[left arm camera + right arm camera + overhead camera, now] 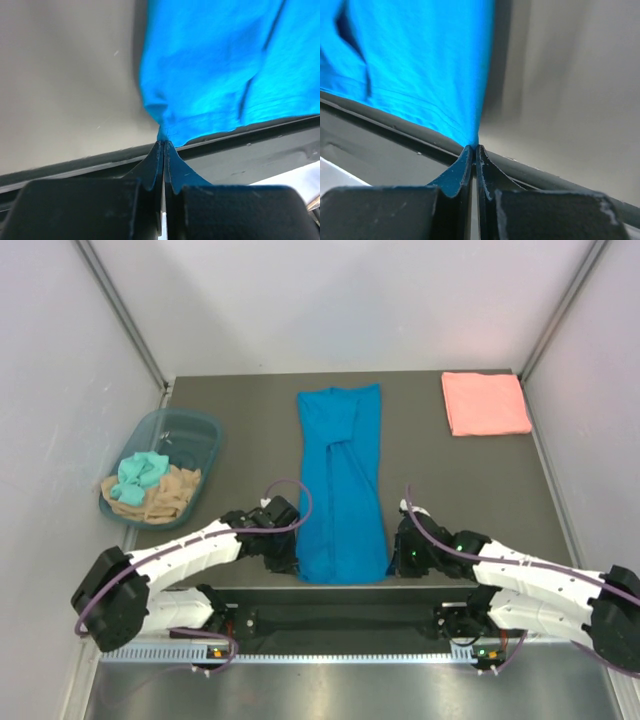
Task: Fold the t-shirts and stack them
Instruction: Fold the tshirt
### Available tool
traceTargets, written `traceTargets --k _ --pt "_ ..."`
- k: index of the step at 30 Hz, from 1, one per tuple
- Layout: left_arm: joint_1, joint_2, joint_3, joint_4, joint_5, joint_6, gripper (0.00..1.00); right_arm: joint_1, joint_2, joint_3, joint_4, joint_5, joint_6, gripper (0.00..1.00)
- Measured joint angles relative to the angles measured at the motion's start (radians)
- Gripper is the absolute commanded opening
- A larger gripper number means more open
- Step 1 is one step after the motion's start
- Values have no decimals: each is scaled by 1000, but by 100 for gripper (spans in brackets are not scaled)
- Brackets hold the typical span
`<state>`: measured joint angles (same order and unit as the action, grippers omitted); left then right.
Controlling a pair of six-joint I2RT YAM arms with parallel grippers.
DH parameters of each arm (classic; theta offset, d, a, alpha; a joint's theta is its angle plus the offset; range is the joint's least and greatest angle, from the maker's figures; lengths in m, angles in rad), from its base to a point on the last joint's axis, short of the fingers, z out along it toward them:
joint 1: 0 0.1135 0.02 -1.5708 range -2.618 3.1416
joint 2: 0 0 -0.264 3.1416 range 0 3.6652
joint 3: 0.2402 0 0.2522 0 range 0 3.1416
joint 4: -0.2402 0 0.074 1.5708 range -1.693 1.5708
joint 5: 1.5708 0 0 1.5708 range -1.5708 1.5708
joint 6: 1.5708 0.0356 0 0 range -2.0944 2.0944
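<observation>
Table (250, 440): dark grey top, pale walls on three sides.

Blue t-shirt (343, 490): centre of the table, laid out as a long narrow strip running far to near. The sides are folded in, with creases down the middle. The far end is just short of the far edge and the near hem sits right at the near edge. It lies flat apart from the two near corners, which are pinched up.

Left arm (170, 560) and right arm (530, 580): both reach in low from the near edge, one on each side of the strip's near end.

Tub (205, 425): translucent blue-grey, on the left side of the table, well apart from the blue shirt. It holds a teal cloth (140, 472) on top of a tan cloth (165, 495), both bunched.

Pink t-shirt (485, 403): far right corner, folded into a neat flat rectangle with nothing on it. Well apart from the blue one, so the two are not stacked.

Left gripper (163, 142): fingers pressed together on the near-left corner of the blue shirt. Cloth fans out from the tips, just over the table edge.

Right gripper (473, 146): same on the near-right corner, fingers clamped tight on the hem at the table edge.
</observation>
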<state>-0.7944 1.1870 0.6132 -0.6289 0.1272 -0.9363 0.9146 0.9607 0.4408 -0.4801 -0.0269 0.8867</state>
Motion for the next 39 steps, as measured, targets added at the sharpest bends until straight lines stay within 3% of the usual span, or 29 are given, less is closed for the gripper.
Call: traceTargets --k 8,16,21,25,28,33,39 --pt "87 149 137 25 25 65 0 -29 149 152 -28 30 -87 0" --pt "275 402 312 55 76 182 0 -257 369 322 -3 -81 -279 0" --pt "353 584 550 27 96 259 0 -356 563 533 -2 -147 -401 0" --pt "367 620 685 5 60 337 18 -373 679 657 -2 -186 -454 0" --pt "353 568 671 -5 32 368 28 -373 686 645 -1 -211 -461 0" --pt "285 375 455 -9 57 364 30 -373 656 555 7 -229 -455 0" --pt "38 148 189 34 75 188 39 -365 538 450 1 -233 -438 0"
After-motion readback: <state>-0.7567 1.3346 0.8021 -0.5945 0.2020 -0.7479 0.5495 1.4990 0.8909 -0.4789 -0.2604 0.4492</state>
